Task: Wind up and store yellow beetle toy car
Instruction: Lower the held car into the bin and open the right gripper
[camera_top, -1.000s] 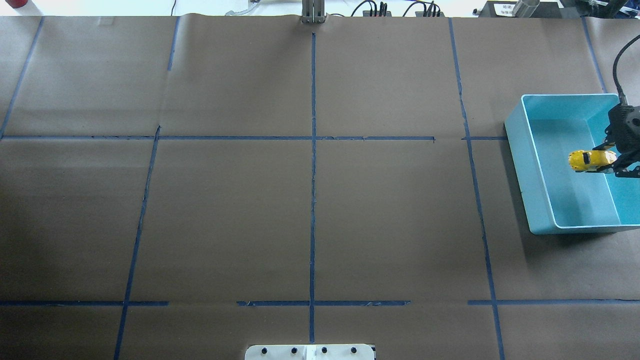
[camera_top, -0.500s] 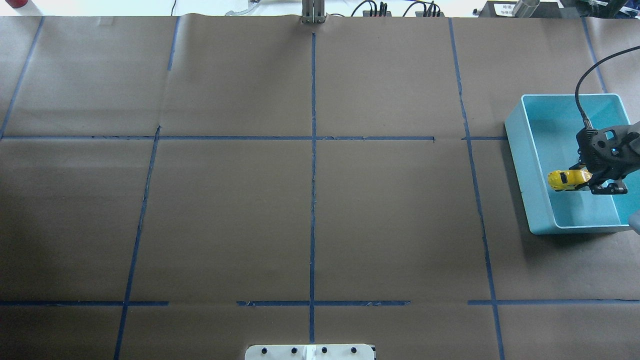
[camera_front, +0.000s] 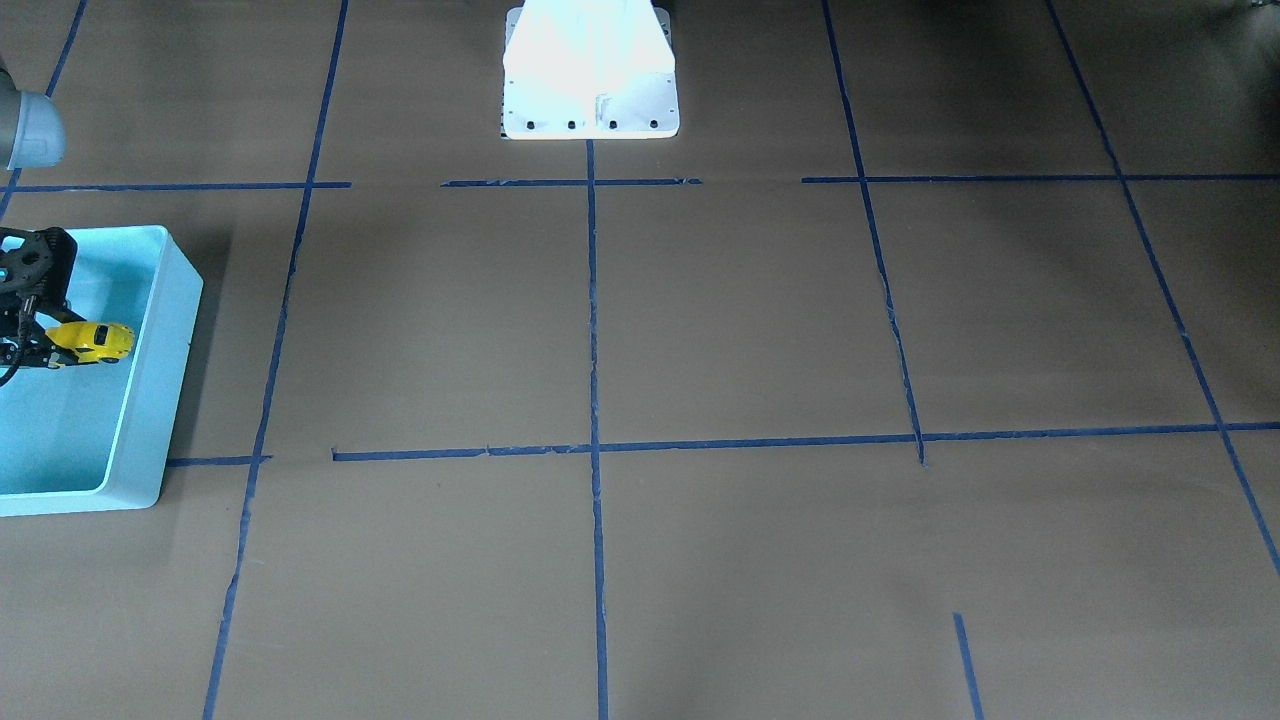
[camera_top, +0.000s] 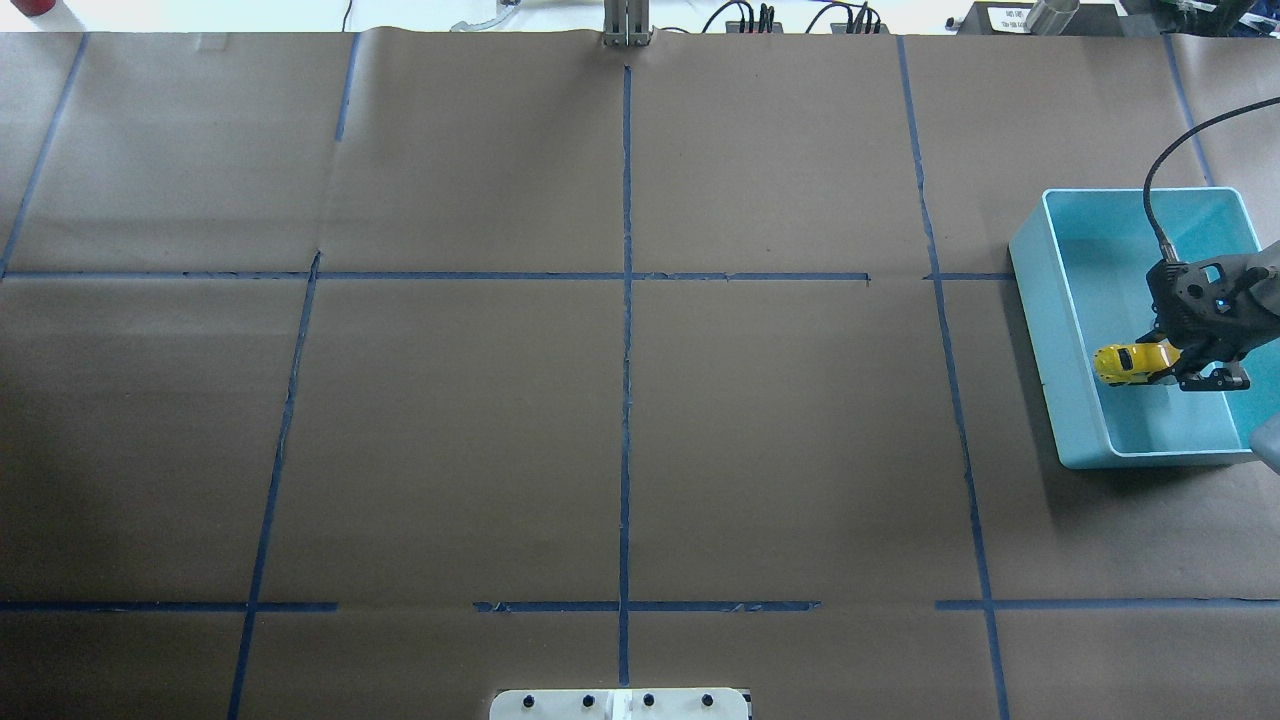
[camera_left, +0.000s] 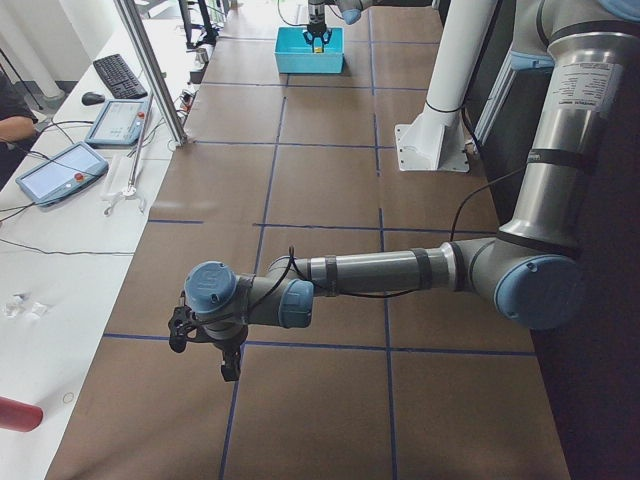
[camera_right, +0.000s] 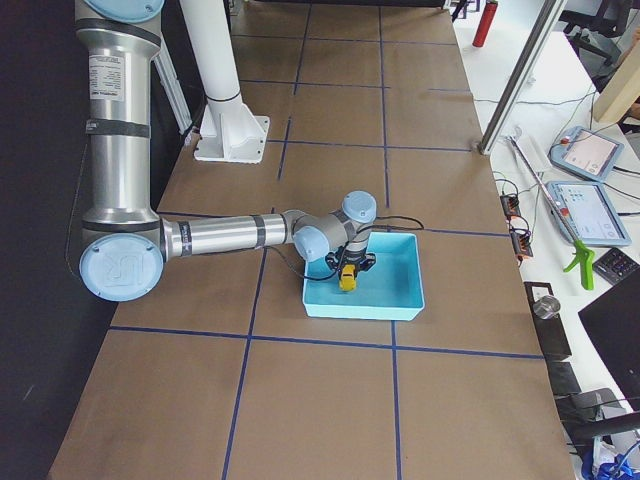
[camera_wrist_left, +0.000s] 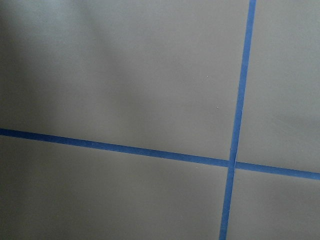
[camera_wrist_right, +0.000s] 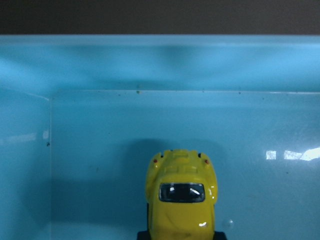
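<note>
1. My right gripper (camera_top: 1168, 366) is pinched on one end of the yellow beetle toy car (camera_top: 1120, 362). The jaws press its flanks, and my wrist view cuts off the held end at its lower edge.
2. The car's long axis runs straight out from my fingertips. Its free end points down, toward the floor of the bin, and its roof (camera_wrist_right: 181, 192) is turned to my wrist camera.
3. Under the car lies the floor of the light-blue bin (camera_top: 1050, 320), so the car is already inside the rim. A shadow falls on the floor around it, and I judge that it hangs a little above. I cannot tell whether a wheel touches.
4. Close ahead of the free end lies the bin's floor. The coming move turns on this: there is little room below, so I judge it is nearly time to let go.
5. My left gripper (camera_left: 205, 352) is well apart, at the table's other end over brown paper (camera_wrist_left: 125, 75) and blue tape (camera_wrist_left: 240, 100). I cannot tell whether it is spread or closed. The right hand is by far the nearer.
</note>
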